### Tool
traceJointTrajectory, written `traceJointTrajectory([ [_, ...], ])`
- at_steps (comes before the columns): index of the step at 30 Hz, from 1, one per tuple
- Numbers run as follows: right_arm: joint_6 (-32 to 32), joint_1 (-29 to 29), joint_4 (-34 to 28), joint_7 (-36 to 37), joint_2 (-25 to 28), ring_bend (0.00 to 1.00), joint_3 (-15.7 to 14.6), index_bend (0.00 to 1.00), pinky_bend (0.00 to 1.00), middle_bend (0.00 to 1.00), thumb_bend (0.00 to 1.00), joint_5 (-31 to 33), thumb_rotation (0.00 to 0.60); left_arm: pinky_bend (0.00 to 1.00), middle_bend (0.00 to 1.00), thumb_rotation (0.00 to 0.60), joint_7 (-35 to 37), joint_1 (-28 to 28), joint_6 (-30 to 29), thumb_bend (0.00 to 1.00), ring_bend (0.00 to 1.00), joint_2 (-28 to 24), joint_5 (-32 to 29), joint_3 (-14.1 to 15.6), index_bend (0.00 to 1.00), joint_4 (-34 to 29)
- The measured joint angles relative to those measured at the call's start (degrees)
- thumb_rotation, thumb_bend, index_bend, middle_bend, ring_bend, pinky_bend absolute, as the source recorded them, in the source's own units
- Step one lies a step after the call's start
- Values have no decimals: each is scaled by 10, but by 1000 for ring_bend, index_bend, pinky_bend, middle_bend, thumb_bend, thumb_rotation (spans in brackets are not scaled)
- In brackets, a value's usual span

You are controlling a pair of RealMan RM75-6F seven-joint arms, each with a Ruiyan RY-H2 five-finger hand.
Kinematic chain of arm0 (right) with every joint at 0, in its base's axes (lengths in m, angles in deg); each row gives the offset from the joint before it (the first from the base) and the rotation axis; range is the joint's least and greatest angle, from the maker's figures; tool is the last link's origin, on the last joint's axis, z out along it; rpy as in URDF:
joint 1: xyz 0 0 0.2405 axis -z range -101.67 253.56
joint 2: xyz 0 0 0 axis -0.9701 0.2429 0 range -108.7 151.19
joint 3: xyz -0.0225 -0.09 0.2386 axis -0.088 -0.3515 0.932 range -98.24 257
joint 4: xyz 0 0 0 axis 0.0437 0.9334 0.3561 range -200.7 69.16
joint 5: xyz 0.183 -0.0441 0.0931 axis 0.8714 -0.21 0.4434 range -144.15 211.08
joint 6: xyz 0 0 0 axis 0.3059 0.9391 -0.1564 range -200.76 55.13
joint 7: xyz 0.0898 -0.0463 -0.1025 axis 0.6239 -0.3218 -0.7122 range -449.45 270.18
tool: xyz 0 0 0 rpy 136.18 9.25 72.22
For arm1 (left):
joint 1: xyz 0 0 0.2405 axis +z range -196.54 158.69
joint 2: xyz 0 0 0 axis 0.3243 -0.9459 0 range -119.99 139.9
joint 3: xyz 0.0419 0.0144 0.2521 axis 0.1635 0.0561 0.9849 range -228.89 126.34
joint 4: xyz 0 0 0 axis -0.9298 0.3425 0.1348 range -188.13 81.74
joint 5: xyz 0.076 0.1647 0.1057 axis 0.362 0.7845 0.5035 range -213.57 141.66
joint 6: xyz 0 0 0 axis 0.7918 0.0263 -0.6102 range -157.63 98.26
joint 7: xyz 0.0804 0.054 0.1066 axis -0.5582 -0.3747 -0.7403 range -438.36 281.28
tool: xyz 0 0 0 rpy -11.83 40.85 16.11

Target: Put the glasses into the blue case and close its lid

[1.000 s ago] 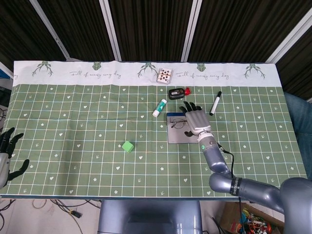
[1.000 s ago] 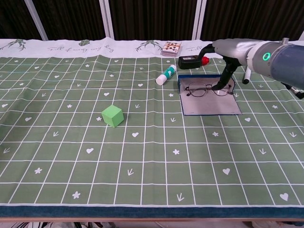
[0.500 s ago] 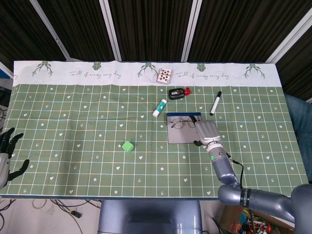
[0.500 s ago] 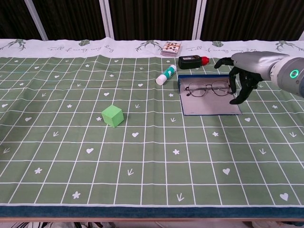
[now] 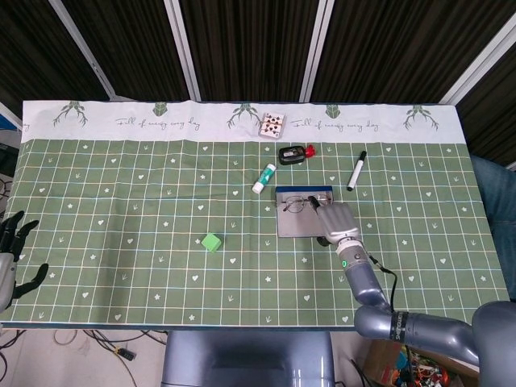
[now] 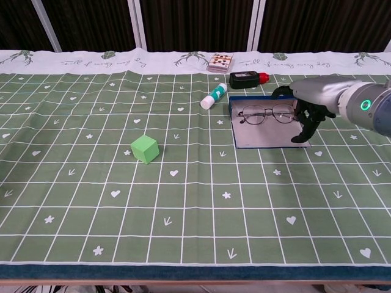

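Observation:
The blue case [image 5: 292,226] [image 6: 269,139] lies open right of the table's centre, showing its grey lining. The thin-framed glasses [image 5: 295,203] [image 6: 265,114] rest inside it, close to the raised blue far wall. My right hand [image 5: 337,221] [image 6: 310,105] hovers at the case's right edge, apart from the glasses. Its fingers [image 6: 301,129] curve down toward the case's near right corner and hold nothing. Whether they touch the case I cannot tell. My left hand [image 5: 10,256] hangs at the table's near left corner with fingers spread and empty; the chest view does not show it.
A green cube [image 5: 210,242] [image 6: 145,148] sits left of the case. Behind the case lie a white tube with a green cap [image 5: 263,178] [image 6: 214,96], a black device with a red end [image 5: 295,152] [image 6: 247,78], a card pack [image 5: 272,124] and a black marker [image 5: 356,170].
My right hand has drawn back from over the glasses to the case's right edge. The glasses stay in the case. The left hand has not moved.

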Motion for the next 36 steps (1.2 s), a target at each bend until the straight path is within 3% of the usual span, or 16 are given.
traceJointTrajectory([
  [12,-9,-10,24,-15,-22,816,-1,115,814,798,492,17,600,0,0,600,0,0,1,314,0,0,-2,-1,119,-1],
  [36,-32,-22,72,-29,-49,820,-2,115,814,805,512,45,600,0,0,600,0,0,1,314,0,0,-4,-2,119,-1],
])
